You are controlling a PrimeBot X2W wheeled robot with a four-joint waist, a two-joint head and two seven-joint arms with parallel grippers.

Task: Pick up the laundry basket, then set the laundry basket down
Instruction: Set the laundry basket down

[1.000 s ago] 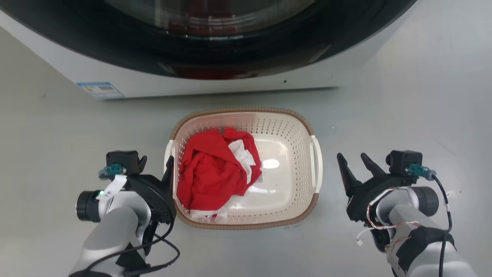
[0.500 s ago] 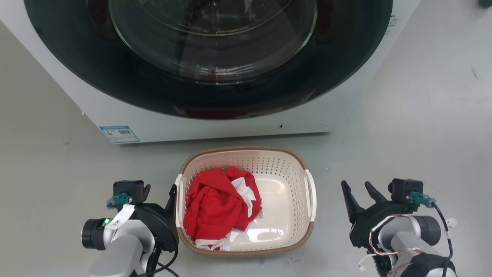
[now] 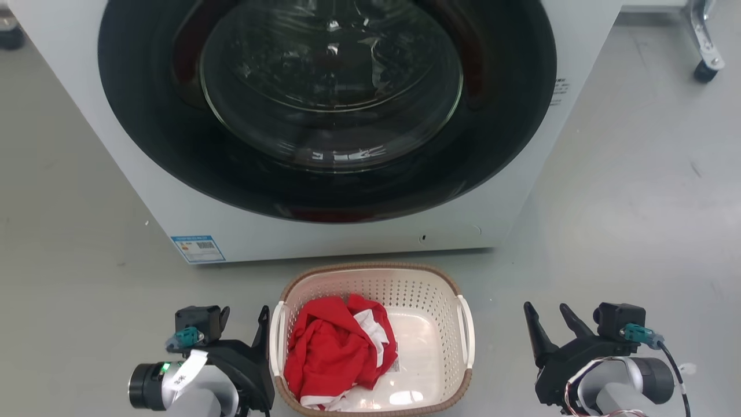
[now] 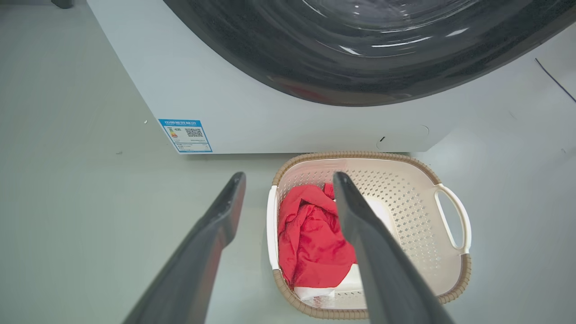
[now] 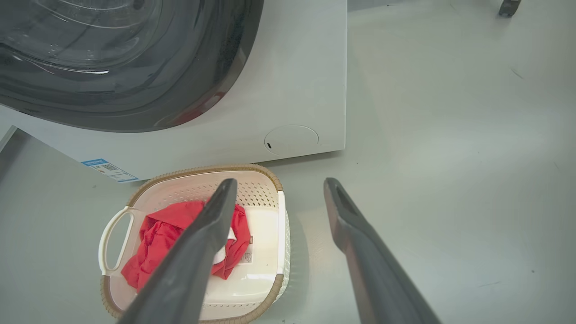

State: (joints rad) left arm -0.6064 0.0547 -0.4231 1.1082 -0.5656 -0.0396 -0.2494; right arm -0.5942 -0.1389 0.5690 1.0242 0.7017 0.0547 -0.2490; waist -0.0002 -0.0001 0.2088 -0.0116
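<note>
Right now the laundry basket [image 3: 370,268] is seen standing on the floor [image 3: 613,243], just in front of the washing machine [image 3: 347,240], near the middle of its white front. A red cloth [image 3: 333,353] is piled inside it, toward the left side. The basket is not lifted, and nothing is gripped.

The left end effector [image 3: 244,315] is spread wide, with nothing held. It is found just beside the basket's left handle [image 3: 277,339]. One finger [image 3: 263,324] is so close to that handle that it cannot be told if they touch. In the left wrist view the handle is seen lined up with the gap between the two fingers, with one finger outside the basket and one over the red cloth.

The right end effector [image 3: 545,313] is spread wide too, and it is empty. It is set well apart from the right handle [image 3: 466,330], with bare floor between them.

So the basket is placed between the two end effectors: to the right of the left one, and to the left of the right one. The line from handle to handle is laid side to side, along the front of the washing machine. The left arm is judged to be the nearer one. For a lift, the right end effector would probably have to be brought inward to its handle first. Then both handles would have to be pinched at the same time, so that the basket is not tipped.
</note>
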